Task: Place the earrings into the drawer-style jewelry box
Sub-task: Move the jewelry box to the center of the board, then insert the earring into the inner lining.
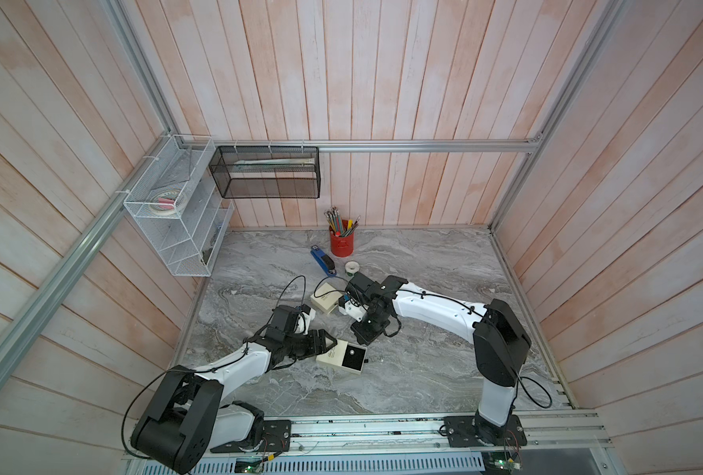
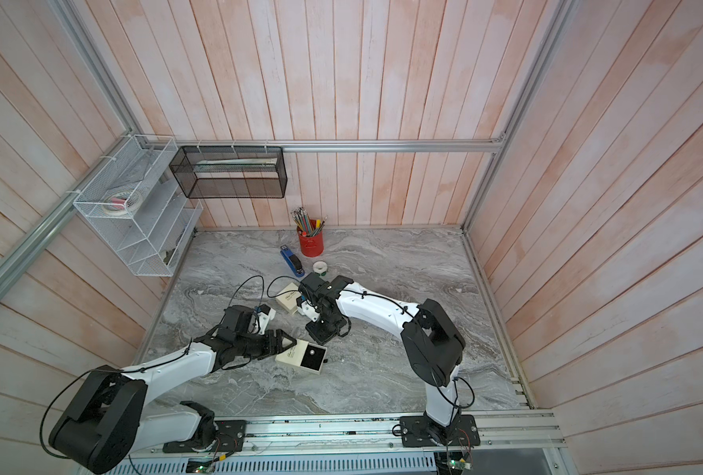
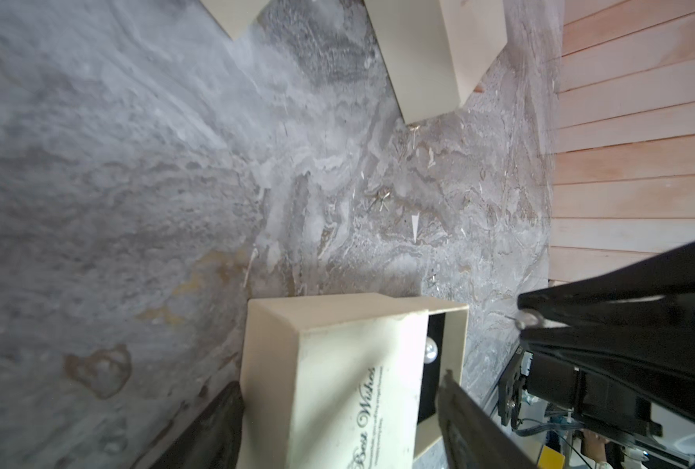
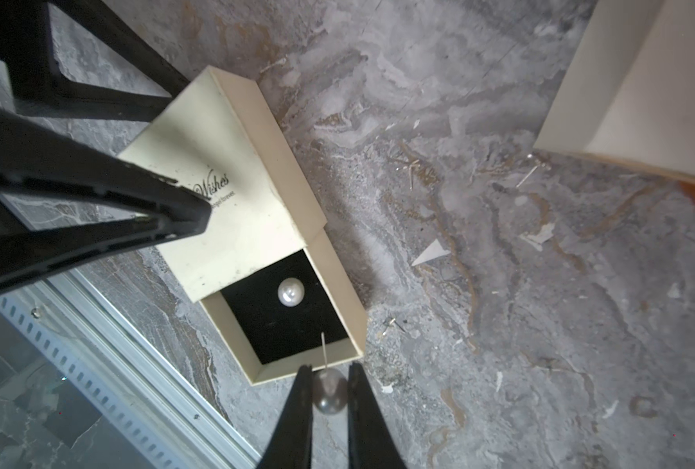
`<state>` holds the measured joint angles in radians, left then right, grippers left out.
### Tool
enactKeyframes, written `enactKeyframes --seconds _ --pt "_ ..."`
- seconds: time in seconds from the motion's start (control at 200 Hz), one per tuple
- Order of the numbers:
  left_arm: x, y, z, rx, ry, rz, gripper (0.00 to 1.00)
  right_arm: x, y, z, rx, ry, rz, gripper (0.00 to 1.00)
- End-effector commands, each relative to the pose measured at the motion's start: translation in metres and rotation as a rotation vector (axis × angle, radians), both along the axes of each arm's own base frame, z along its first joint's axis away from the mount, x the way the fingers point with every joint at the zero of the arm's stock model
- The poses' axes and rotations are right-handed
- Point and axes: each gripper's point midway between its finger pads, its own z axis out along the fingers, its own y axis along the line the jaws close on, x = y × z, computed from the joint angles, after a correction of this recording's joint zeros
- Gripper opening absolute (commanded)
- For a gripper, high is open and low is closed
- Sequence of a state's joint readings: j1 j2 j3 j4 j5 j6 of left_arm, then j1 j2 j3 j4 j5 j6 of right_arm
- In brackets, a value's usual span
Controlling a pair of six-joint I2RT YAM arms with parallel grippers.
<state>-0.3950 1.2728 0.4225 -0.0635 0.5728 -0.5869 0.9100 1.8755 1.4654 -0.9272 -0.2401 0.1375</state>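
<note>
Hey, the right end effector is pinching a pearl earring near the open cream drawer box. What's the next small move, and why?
Probably ease the right end effector onward until its grey pearl stud earring hangs over the black-lined cream cardboard drawer. The pearl appears to sit just outside the rim, with only its pin crossing it.

My left wrist view: jewelry box [image 3: 337, 385] cut by frame edge, half-hiding pearl earring [image 3: 432, 350] inside. My right wrist view: second box [image 4: 630, 93] cut off too.
</note>
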Motion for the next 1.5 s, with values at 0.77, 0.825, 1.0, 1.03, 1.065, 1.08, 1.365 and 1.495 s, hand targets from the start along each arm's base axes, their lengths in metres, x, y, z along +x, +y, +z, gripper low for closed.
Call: enactKeyframes --seconds 0.77,0.825,1.0,1.03,1.065,1.08,1.365,1.495 --pt "-0.015 -0.001 -0.003 -0.029 -0.078 0.047 0.68 -0.046 -0.01 -0.023 -0.17 0.217 -0.064 0.0" --pt "-0.016 -0.001 -0.004 -0.029 -0.078 0.046 0.68 -0.047 -0.01 -0.024 -0.174 0.222 -0.06 0.0" --pt "-0.016 -0.002 -0.008 -0.024 -0.073 0.038 0.65 -0.045 -0.011 -0.027 -0.188 0.22 -0.054 0.0" --pt "-0.016 -0.001 -0.009 -0.022 -0.071 0.038 0.65 -0.045 -0.011 -0.028 -0.189 0.221 -0.054 0.0" --pt "-0.016 -0.001 -0.009 -0.021 -0.072 0.038 0.65 -0.044 -0.011 -0.029 -0.189 0.221 -0.053 0.0" --pt "-0.016 -0.001 -0.009 -0.021 -0.071 0.038 0.65 -0.044 -0.01 -0.028 -0.189 0.222 -0.054 0.0" --pt "-0.017 -0.003 -0.009 -0.023 -0.07 0.02 0.64 -0.041 -0.006 -0.031 -0.183 0.225 -0.051 0.0" --pt "-0.017 -0.003 -0.01 -0.023 -0.071 0.019 0.63 -0.041 -0.007 -0.034 -0.188 0.229 -0.048 0.0"
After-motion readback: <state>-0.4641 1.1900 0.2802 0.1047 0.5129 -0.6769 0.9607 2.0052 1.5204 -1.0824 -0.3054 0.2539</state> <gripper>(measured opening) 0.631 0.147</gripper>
